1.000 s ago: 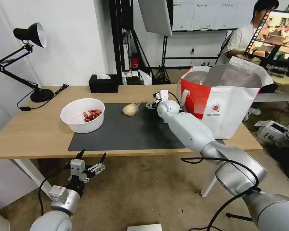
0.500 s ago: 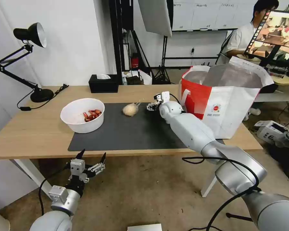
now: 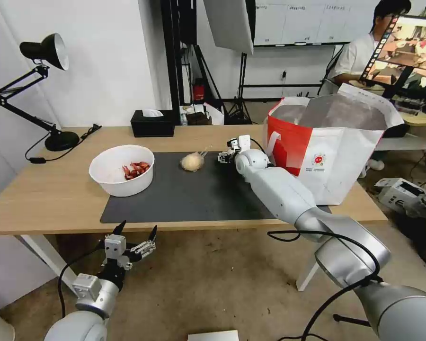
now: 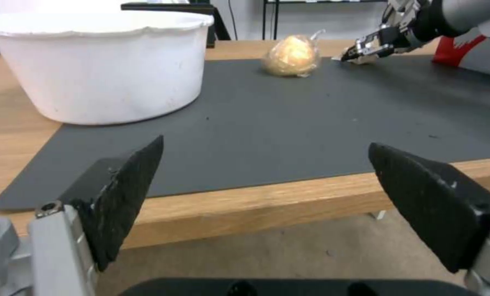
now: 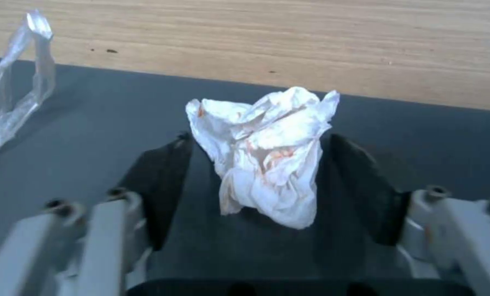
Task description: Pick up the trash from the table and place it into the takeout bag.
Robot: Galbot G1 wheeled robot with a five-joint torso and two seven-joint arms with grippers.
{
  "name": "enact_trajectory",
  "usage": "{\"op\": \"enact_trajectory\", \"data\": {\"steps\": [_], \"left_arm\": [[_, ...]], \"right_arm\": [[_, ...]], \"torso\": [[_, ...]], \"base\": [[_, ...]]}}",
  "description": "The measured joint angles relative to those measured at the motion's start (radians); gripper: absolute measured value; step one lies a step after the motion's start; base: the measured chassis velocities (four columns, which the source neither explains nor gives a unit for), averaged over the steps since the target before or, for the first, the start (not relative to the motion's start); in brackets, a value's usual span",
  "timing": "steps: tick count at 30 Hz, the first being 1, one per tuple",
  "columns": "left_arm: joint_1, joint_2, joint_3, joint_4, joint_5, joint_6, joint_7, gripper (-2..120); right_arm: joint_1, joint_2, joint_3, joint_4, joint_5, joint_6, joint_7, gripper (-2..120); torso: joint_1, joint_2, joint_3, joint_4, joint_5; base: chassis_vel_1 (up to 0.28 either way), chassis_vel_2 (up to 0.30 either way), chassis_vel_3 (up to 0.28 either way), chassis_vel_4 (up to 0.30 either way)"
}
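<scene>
a: right end effector (image 5: pixel 261 164) low over the dark mat (image 3: pixel 189 194), pads (image 5: pixel 162 181) apart, straddling the crumpled tissue (image 5: pixel 267 152) without clamping it yet.

b: tissue resting on the mat, between the wrapped ball (image 3: pixel 192 162) and the takeout bag (image 3: pixel 326 147). could slip out if squeezed only at the loose edges.

a: or get nudged ahead by a low pad and missed altogether. thin plastic tail (image 5: pixel 14 86) of the ball lying near, maybe snagged too.

b: left end effector (image 3: pixel 130 239) parked below the tabletop (image 3: pixel 42 199) edge, spread wide. bowl of shells (image 3: pixel 121 169) waiting on the mat corner.
</scene>
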Motion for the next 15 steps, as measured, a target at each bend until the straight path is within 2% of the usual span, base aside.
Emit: {"op": "enact_trajectory", "data": {"steps": [3, 8, 10, 11, 12, 13, 15], "left_arm": [[0.001, 0.0, 0.0, 0.0, -0.001, 0.0, 0.0, 100], [0.0, 0.0, 0.001, -0.002, -0.003, 0.0, 0.0, 100], [-0.002, 0.0, 0.003, -0.002, -0.003, 0.0, 0.0, 100], [-0.002, 0.0, 0.004, -0.002, -0.004, 0.0, 0.0, 100], [-0.002, 0.0, 0.005, -0.002, -0.004, 0.0, -0.001, 100], [-0.002, 0.0, 0.005, -0.002, -0.004, 0.0, -0.001, 100], [-0.003, 0.001, 0.005, -0.002, -0.005, 0.0, -0.001, 100]], "right_arm": [[-0.001, 0.002, 0.0, -0.001, 0.0, 0.0, 0.0, 51], [-0.001, 0.005, 0.002, -0.004, 0.001, 0.001, -0.001, 39], [-0.003, 0.005, 0.003, -0.004, 0.001, 0.002, -0.001, 28], [-0.003, 0.005, 0.003, -0.004, 0.001, 0.002, -0.001, 28], [-0.005, 0.004, 0.003, -0.003, 0.002, 0.003, -0.001, 20], [-0.005, 0.004, 0.003, -0.003, 0.002, 0.003, -0.001, 20], [-0.006, 0.002, 0.004, -0.002, 0.003, 0.003, 0.0, 10]], "torso": [[0.0, 0.0, 0.0, 0.0, 0.0], [0.0, 0.0, 0.0, 0.0, 0.0], [0.0, 0.0, 0.0, 0.0, 0.0], [0.0, 0.0, 0.0, 0.0, 0.0], [0.0, 0.0, 0.0, 0.0, 0.0], [0.0, 0.0, 0.0, 0.0, 0.0], [0.0, 0.0, 0.0, 0.0, 0.0]], "base": [[0.0, 0.0, 0.0, 0.0], [0.0, 0.0, 0.0, 0.0], [0.0, 0.0, 0.0, 0.0], [0.0, 0.0, 0.0, 0.0], [0.0, 0.0, 0.0, 0.0], [0.0, 0.0, 0.0, 0.0], [0.0, 0.0, 0.0, 0.0]]}}
